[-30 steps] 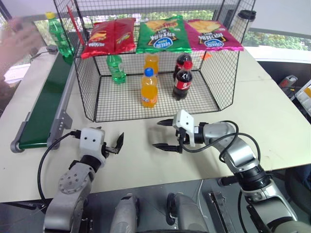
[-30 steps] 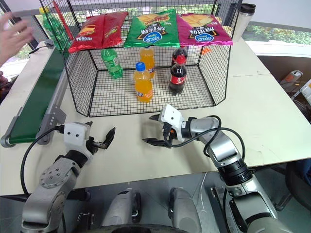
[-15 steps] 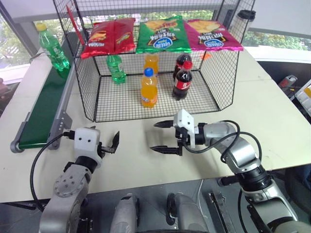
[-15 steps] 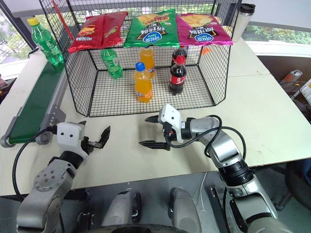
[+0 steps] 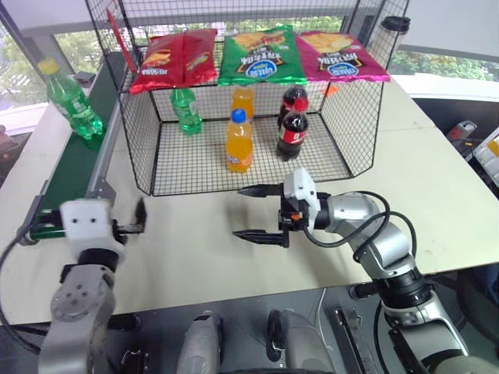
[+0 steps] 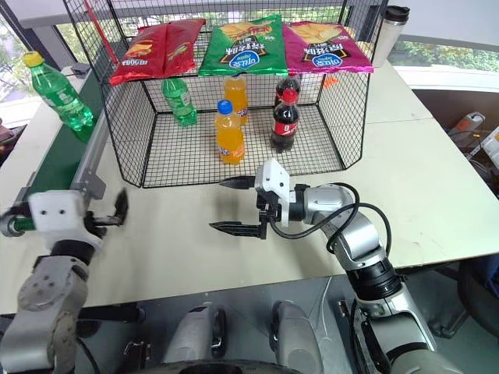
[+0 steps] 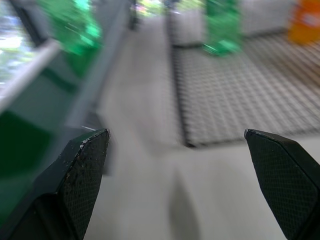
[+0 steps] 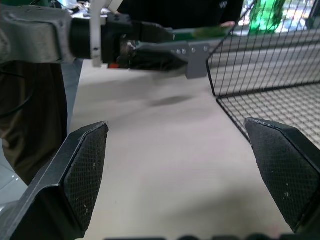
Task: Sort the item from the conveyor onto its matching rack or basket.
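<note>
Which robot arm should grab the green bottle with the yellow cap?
Left, probably. The open left gripper sits beside the dark green conveyor belt carrying the clear-green yellow-capped bottle; the right gripper is farther off.

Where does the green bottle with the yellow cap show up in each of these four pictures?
Left eye view: yellow-capped bottle upper left, upright on the green conveyor.
Right eye view: upper left, same belt.
Left wrist view: blurred green shape, likely it.
Right wrist view: a green bottle behind mesh; cannot tell which.
Shared landmark: the black wire cage beside the belt.

Glossy clear-plastic bottle (image 5: 72, 100); matt green belt (image 5: 74, 167); black wire-mesh cage (image 5: 249, 148)
</note>
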Robot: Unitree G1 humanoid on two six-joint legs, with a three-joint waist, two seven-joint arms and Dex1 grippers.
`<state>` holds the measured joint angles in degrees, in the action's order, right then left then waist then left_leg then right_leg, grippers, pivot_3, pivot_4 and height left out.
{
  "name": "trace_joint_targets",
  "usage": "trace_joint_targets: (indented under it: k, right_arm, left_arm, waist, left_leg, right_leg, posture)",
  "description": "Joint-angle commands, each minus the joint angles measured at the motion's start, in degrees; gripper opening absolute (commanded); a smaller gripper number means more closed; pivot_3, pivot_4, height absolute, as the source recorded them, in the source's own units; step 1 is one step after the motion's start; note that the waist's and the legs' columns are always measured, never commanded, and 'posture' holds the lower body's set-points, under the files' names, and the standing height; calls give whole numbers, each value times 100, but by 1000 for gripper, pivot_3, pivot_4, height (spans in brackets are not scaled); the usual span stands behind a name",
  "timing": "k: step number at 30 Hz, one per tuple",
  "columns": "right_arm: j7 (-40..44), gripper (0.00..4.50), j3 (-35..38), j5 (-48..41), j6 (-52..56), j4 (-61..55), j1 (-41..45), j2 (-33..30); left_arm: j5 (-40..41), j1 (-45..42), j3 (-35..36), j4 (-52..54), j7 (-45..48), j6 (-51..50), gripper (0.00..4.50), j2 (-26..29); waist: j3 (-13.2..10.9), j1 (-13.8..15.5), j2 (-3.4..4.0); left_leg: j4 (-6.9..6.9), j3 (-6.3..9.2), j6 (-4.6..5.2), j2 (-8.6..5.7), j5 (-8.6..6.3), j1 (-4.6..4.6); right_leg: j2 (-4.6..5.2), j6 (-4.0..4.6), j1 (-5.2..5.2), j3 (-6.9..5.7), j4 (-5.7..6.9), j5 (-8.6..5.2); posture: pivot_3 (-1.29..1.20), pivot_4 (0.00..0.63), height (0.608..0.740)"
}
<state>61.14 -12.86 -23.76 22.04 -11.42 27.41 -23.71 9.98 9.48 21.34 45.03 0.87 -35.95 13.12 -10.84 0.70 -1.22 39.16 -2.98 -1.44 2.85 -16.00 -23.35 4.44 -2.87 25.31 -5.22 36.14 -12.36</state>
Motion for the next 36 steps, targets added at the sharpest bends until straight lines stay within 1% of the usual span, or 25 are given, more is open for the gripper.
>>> trace_joint_targets:
  k: [1,5,11,25,35,36]
  right_arm:
    - [3,4500,14,-67,-85,-218,177,43]
    - [-11,4500,-18,-48,-60,-216,202,44]
    - [-6,4500,-19,-46,-77,-227,185,24]
    - [-20,4500,-6,5,-115,-238,100,-9]
    - [-108,4500,-13,-19,60,-324,206,-10]
    - [-122,4500,-13,-21,82,-333,219,-7]
  left_arm:
    - [137,-182,684,114,-208,-103,4485,-26]
    - [296,-249,1187,-66,-284,-227,4485,-31]
    - [457,-250,1484,-352,-186,-264,4485,72]
    - [510,-374,1537,-609,-191,-203,4485,269]
    - [476,-470,1524,-660,-216,-107,4485,356]
    - [492,-454,1503,-677,-176,-64,4244,348]
  waist:
    - [0,0,0]
    - [0,-1,0]
    - [0,3,-1]
    - [0,0,-1]
    - [0,0,-1]
    - [0,2,-1]
  left_leg:
    - [0,0,0,0,0,0]
    - [0,-1,0,0,0,0]
    - [0,-1,0,-1,0,0]
    - [0,-2,0,0,0,0]
    - [0,-2,0,0,0,0]
    - [0,-2,0,0,0,0]
  right_leg:
    - [0,-2,0,0,0,1]
    - [-1,-12,-1,0,1,7]
    - [0,-7,-2,0,0,5]
    - [0,1,-1,0,0,1]
    - [0,0,-1,0,0,1]
    - [0,0,-1,0,1,1]
  posture:
    - [0,150,740]
    - [0,150,740]
    - [0,150,740]
    - [0,150,740]
    - [0,150,740]
    - [0,150,740]
